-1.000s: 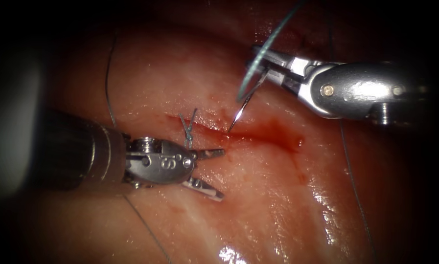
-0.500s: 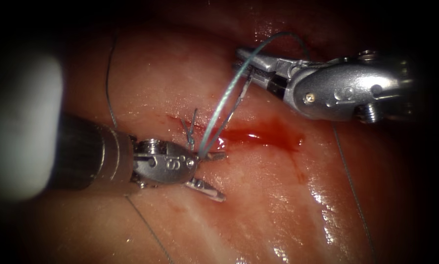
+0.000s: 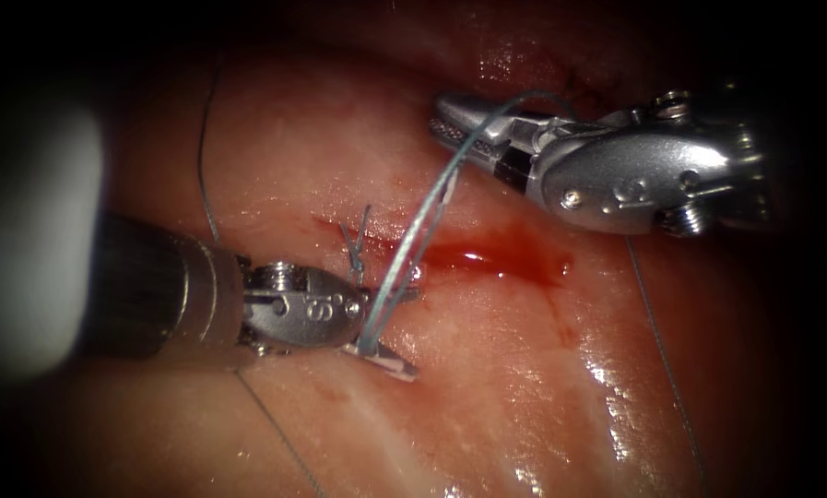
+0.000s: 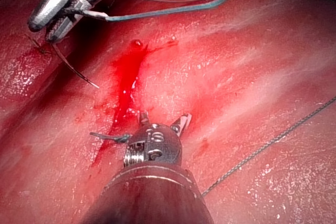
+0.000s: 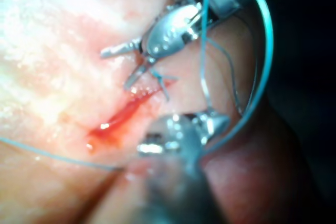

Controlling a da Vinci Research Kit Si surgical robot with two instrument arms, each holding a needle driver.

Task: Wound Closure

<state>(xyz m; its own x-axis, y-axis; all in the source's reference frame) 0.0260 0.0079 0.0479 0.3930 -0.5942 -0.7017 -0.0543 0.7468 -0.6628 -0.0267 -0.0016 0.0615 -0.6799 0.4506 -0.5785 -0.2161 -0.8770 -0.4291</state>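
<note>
The tissue (image 3: 524, 369) bears a cut (image 3: 496, 258) with red fluid in it. A tied stitch (image 3: 358, 242) with short cut ends stands at the cut's left end. My right tool (image 3: 445, 120) is above the cut, shut on the curved needle (image 3: 431, 217) near its tail. The needle is turned away behind the jaws; in the left wrist view the needle (image 4: 73, 69) hangs free of the tissue. Teal thread (image 3: 487, 115) loops from the jaws down toward the left tool. My left tool (image 3: 419, 334) lies below the cut's left end, open and holding nothing.
Dark thread (image 3: 657, 341) trails down the tissue on the right, and another strand (image 3: 206, 175) runs on the left behind the left tool's shaft (image 3: 155, 295). In the right wrist view the left tool (image 5: 168, 32) spreads its jaws by the stitch (image 5: 163, 82).
The right tool has moved left and rolled its wrist, turning the needle away behind its jaws and swinging the thread loop down toward the left tool's open jaws. The left tool has barely moved.
</note>
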